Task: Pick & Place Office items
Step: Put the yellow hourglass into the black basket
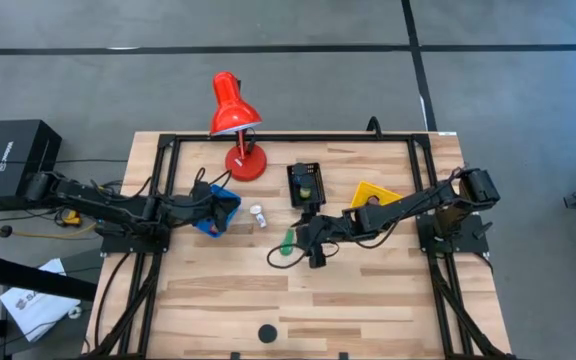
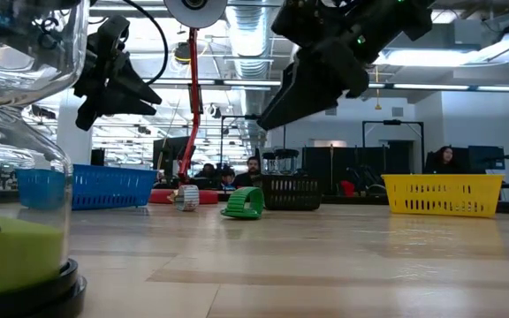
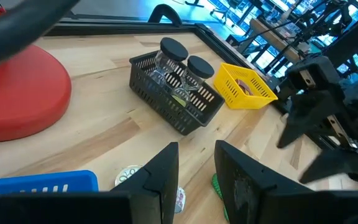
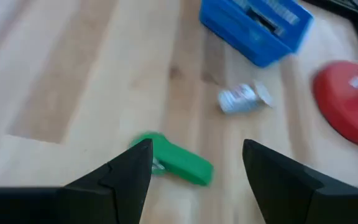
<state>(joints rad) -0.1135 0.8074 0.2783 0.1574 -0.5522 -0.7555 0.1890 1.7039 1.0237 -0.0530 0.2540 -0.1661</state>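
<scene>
The wooden table [image 1: 368, 300] is cut off at the near edge in the high view. The red desk lamp [image 1: 236, 110] stands at the far side; in the left wrist view only part of its round red base shows, with a small white sticker whose writing is too small to read. The blue bin [image 1: 220, 212] is partly hidden under the left arm, and what lies inside it is hard to make out. The yellow bin [image 1: 373, 192] is half covered by the right arm. The black bin [image 1: 306, 183] sits between the lamp and the yellow bin and holds two clear jars with black lids [image 3: 174, 48].

In the low view a big clear jar [image 2: 16, 177] stands very close to the camera and is cut off at the top and side; its yellow-green label shows one black mark that cannot be read.

The right gripper [image 4: 194, 163] hangs just above the green curved band, with its two fingers spread wide and nothing between them. The band stands up in a loop on the wood, a little left of the middle of the table.

The left gripper [image 3: 196, 167] is up in the air over the blue bin, fingers a little apart and holding nothing.

The white tube [image 1: 258, 215] lies on its side just beside the blue bin, its label blurred.

A black round disc [image 1: 266, 333] lies alone near the front edge
</scene>
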